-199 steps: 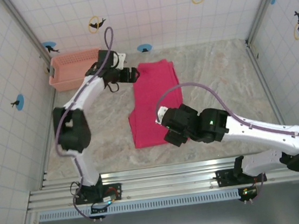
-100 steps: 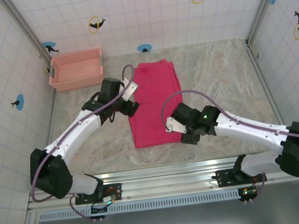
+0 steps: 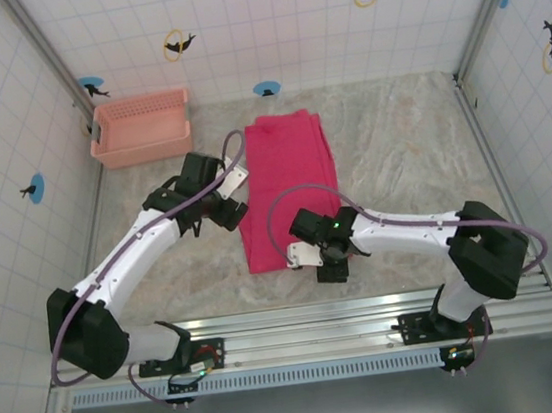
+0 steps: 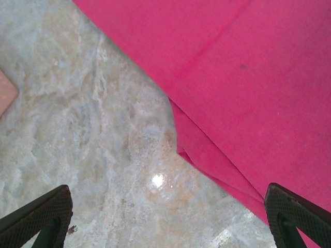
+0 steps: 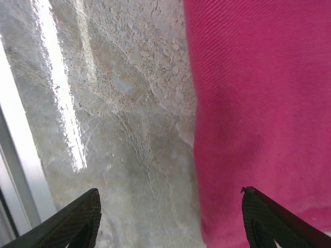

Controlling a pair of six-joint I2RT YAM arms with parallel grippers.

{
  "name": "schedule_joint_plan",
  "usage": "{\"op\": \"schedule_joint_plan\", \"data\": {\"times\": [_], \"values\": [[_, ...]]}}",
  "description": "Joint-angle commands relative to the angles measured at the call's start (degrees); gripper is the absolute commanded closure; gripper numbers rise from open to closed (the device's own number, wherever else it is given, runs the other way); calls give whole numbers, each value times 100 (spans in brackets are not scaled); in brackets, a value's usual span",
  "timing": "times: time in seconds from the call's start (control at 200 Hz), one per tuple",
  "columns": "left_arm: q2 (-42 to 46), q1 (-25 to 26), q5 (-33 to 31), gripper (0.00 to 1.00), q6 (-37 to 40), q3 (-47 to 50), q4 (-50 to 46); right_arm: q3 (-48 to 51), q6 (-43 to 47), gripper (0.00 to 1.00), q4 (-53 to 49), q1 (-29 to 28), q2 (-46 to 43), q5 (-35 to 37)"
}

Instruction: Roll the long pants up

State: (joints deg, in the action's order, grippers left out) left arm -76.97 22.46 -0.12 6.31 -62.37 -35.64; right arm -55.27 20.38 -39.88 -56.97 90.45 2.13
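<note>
The long pants (image 3: pixel 288 180) are magenta cloth lying flat and folded lengthwise in the middle of the table, their near end toward the arms. My left gripper (image 3: pixel 233 213) is at their left edge, about midway along. In the left wrist view it (image 4: pixel 165 225) stands open over bare table, with a folded edge of the pants (image 4: pixel 258 103) just ahead and to the right. My right gripper (image 3: pixel 310 260) is low at the near right corner. In its wrist view it (image 5: pixel 173 222) is open astride the pants' edge (image 5: pixel 258 113), one finger over cloth and one over stone.
A salmon-pink mesh basket (image 3: pixel 140 127) stands at the far left corner. The marble-patterned tabletop (image 3: pixel 410 150) is walled by tiled panels on three sides. A metal rail (image 3: pixel 311 328) runs along the near edge, close behind the right gripper.
My left arm swung from beside the basket toward me to the pants' left edge. My right gripper dropped to the near right corner, and its jaws narrowed somewhat.
</note>
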Motion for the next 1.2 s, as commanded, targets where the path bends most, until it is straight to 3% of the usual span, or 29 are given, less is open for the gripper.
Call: {"op": "schedule_joint_plan", "data": {"times": [0.0, 0.165, 0.355, 0.445, 0.671, 0.781, 1.006, 1.196], "values": [[-116, -20, 5, 3, 187, -27, -220, -18, 108, 29, 270, 190, 279, 20], [-295, -20, 138, 2, 202, -52, -171, -174, 272, 38, 455, 497, 654, -39], [-588, -21, 326, 3, 205, -141, -213, -413, 487, 60, 400, 726, 1121, -93], [-633, -26, 416, 2, 270, -190, -274, -574, 550, 73, 178, 750, 1282, -287], [-596, -22, 214, 2, 419, -310, -445, -1110, 584, 91, -781, 855, 1432, -1203], [-663, -21, 206, 3, 421, -376, -485, -1523, 548, 91, -1444, 990, 1431, -1968], [-724, -23, 245, 3, 449, -451, -550, -2507, 610, 91, -2911, 1650, 1661, -4310], [-609, -6, 449, 3, 433, -408, -602, -3087, 445, 90, -3417, 2017, 2492, -4979]]}}
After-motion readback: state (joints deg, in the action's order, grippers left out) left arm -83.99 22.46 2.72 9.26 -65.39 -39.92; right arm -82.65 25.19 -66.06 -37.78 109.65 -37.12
